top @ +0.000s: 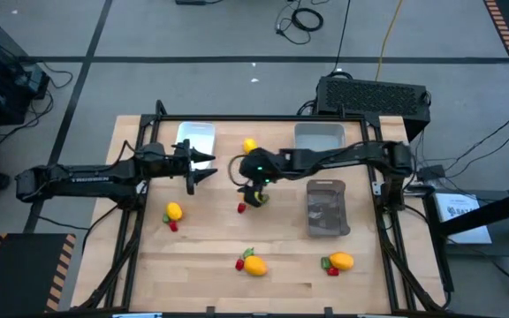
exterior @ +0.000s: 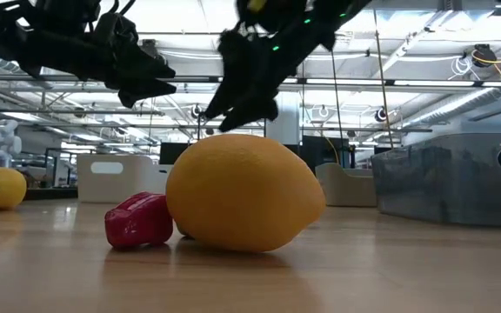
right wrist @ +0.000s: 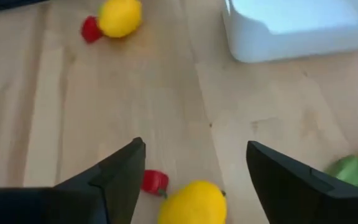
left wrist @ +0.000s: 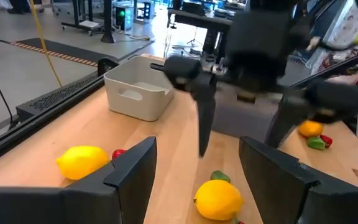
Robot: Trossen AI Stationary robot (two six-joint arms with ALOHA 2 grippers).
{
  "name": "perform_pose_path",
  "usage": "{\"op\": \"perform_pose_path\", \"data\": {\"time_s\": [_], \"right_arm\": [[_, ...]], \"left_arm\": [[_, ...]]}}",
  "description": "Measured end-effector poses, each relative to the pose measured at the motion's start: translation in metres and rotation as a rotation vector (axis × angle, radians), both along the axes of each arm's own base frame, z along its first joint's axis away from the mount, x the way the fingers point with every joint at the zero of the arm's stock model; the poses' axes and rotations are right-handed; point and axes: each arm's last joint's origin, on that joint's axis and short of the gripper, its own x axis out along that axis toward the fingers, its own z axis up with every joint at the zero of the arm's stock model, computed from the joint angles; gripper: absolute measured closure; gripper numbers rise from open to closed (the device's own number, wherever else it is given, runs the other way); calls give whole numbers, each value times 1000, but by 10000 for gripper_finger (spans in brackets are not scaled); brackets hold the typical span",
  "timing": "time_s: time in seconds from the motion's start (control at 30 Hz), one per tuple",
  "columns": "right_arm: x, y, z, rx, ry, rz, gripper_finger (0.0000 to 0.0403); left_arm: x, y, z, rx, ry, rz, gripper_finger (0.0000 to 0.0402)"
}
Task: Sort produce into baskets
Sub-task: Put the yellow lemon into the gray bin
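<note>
Right gripper point(right wrist: 196, 146) hung over mid-table, just past the middle towards the white basket point(right wrist: 278, 46). Its fingers were spread wide with nothing between them. A lemon point(right wrist: 194, 202) lay on the table point(top: 210, 243) right under it, centred in the gap. A red piece point(right wrist: 155, 181) lay just beside the lemon, close to one finger's line. A green piece point(right wrist: 348, 170) lay near, on the other side.

Left gripper point(top: 203, 168) waited beside the white basket, above the table, pointing at the right one. Its fingers were also apart and empty.

Other produce was scattered loose and unsorted. One lemon point(top: 174, 211) lay on the left with red by it, and two point(top: 254, 265) point(top: 341, 261) lay along the near edge with red and green bits touching. The grey basket point(top: 319, 125) stood at the far edge, the dark basket point(top: 328, 182) on the right. The white and grey baskets looked empty; I could not tell what the dark one held.

Judgement: the step in hand was a pick of the lemon under the right gripper.
- Come straight down and keep the lemon centred between the fingers.
- Take it across its short girth, since the rounded, tapered ends would likely squirt out of the pads.
- Mind the red piece. The finger on that side should land between it and the lemon, or the red gets pinched or flicked away.
- Go low enough to pass the lemon's widest part, then close gently, as the smooth hard shell may roll.
- Lift clear before swinging to a basket. The left arm was near, so keep the path away from it.
</note>
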Motion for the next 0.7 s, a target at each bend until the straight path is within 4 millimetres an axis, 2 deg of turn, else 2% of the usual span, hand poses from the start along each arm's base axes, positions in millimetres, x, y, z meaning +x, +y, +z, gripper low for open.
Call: {"op": "perform_pose_path", "data": {"time_s": [0.13, 0.4, 0.7], "right_arm": [[10, -3, -17, 30, 67, -118, 135], [9, -5, -46, 108, 179, -325, 148], [7, -2, -54, 155, 230, -390, 160]], "left_arm": [[0, 0, 0, 0, 0, 0, 166], [0, 0, 0, 19, 5, -1, 166], [0, 0, 0, 26, 6, 2, 166]]}}
